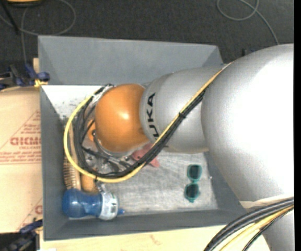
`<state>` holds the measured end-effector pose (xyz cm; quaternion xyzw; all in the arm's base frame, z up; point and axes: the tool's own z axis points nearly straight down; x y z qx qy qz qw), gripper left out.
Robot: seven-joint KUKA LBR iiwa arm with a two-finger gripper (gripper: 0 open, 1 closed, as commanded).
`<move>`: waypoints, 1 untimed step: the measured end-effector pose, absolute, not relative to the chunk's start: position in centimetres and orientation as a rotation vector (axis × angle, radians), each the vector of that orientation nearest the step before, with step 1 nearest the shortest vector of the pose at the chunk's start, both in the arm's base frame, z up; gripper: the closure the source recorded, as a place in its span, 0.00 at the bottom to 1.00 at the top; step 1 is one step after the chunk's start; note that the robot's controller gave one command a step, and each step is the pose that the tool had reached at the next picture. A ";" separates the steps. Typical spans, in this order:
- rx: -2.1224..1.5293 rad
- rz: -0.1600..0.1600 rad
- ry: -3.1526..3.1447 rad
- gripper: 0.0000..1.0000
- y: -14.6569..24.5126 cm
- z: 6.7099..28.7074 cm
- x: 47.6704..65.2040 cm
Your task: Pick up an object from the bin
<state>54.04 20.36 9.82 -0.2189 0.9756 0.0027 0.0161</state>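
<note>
KUKA-lettered silver arm (192,114) sets its claw (102,163), whether wide or narrow I cannot tell, near a blue bottle (88,204).

You had a grey bin (129,61), its floor paler with dark speckles. In its lower-left corner lay a blue bottle (82,204) with a whitish neck. Teal sunglasses (193,182) sat near the right wall and a tan ribbed brush (72,177) along the left wall. The arm (244,129) was silver with black lettering, the wrist cover (120,116) orange, the cables (72,156) yellow and black.
</note>
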 end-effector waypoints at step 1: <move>-0.623 0.000 3.078 1.00 20.5 20.3 56.6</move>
